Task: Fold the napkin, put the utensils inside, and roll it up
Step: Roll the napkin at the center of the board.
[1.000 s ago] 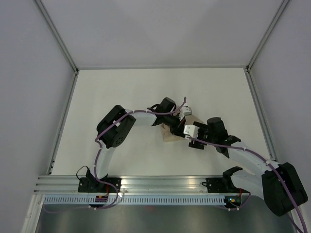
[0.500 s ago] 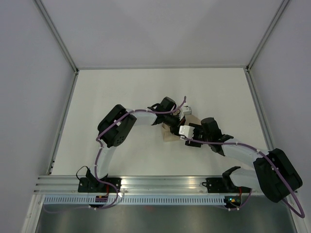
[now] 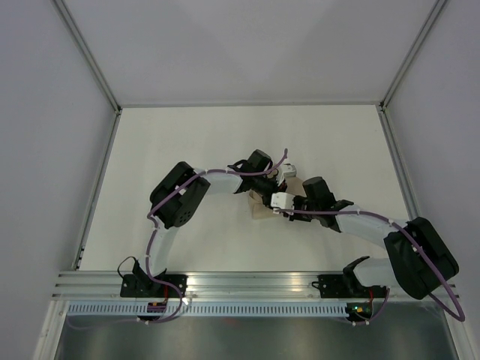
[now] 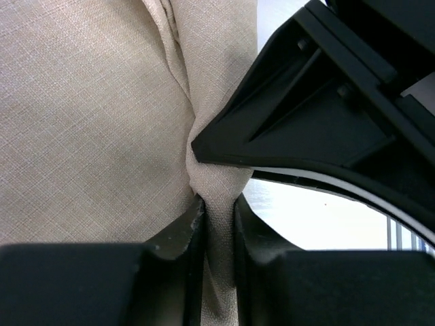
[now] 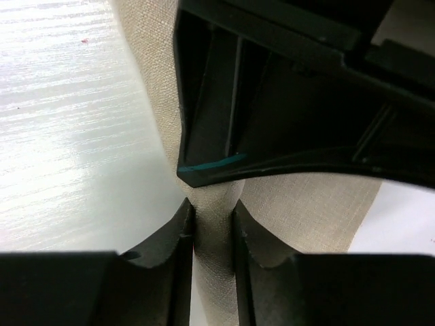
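Note:
The tan napkin (image 3: 260, 212) lies bunched near the middle of the white table, mostly covered by both grippers. In the left wrist view the napkin (image 4: 88, 115) fills the left side, and my left gripper (image 4: 219, 204) is shut on a narrow upright fold of it. The right gripper's black finger (image 4: 306, 122) presses against that same fold from above. In the right wrist view my right gripper (image 5: 214, 207) is shut on a fold of the napkin (image 5: 319, 210), with the left gripper's finger (image 5: 272, 102) just beyond. From above, the left gripper (image 3: 271, 186) and right gripper (image 3: 274, 196) meet tip to tip. The utensils are hidden.
The white table (image 3: 187, 142) is boxed in by grey walls on the left, back and right. An aluminium rail (image 3: 247, 283) with both arm bases runs along the near edge. The two forearms cross the table's middle, close together.
The right arm swung left toward the napkin, and its jaws went from wide apart to closed on the cloth beside the left gripper. The left arm stayed in place.

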`<state>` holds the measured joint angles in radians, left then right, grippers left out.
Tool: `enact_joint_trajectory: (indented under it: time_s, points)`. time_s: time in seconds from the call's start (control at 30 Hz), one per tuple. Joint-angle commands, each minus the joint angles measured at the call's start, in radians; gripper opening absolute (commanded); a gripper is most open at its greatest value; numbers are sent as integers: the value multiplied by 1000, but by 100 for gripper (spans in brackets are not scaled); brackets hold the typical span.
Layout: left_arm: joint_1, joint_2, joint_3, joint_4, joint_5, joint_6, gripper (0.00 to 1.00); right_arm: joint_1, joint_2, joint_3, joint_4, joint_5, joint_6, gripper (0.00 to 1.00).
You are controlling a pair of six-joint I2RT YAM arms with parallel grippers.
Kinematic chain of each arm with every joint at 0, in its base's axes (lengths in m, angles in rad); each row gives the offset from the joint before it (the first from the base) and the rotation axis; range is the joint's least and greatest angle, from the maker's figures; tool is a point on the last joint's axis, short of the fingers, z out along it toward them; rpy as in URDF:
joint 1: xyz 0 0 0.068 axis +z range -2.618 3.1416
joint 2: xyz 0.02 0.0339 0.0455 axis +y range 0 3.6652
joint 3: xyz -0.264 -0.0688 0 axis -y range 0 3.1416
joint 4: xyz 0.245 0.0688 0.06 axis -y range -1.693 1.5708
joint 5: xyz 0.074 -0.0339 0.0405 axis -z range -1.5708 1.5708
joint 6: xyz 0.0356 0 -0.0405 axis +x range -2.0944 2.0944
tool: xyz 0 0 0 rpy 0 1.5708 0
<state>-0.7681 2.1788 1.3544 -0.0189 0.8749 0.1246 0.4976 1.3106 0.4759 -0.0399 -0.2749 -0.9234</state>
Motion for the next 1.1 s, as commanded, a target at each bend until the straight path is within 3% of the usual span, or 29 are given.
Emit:
enact_joint_trajectory:
  time_s: [0.0,0.13,0.27,0.37,0.57,0.73,0.9,1.07]
  points:
    - [-17,-5,-49,-184,-146,-11,26,-2,61,58,-69,25,-28,25]
    - [-17,-74,-78,-132,-189,-66,37,-4,117,110,-144,14,-26,16]
    - [-13,-146,-124,-70,-315,-114,43,-4,139,138,-187,-3,-20,15]
    - [6,-206,-175,0,-332,-201,49,-4,167,164,-230,-21,-9,15]
    - [36,-307,-202,48,-414,-275,50,-4,245,236,-327,-66,9,14]
    - [56,-416,-257,45,-623,-357,50,-7,329,315,-416,-87,40,10]
    - [61,-621,-398,68,-809,-421,50,-22,378,355,-509,-157,40,10]
    - [61,-810,-608,241,-916,-444,54,-47,418,408,-586,-201,17,10]
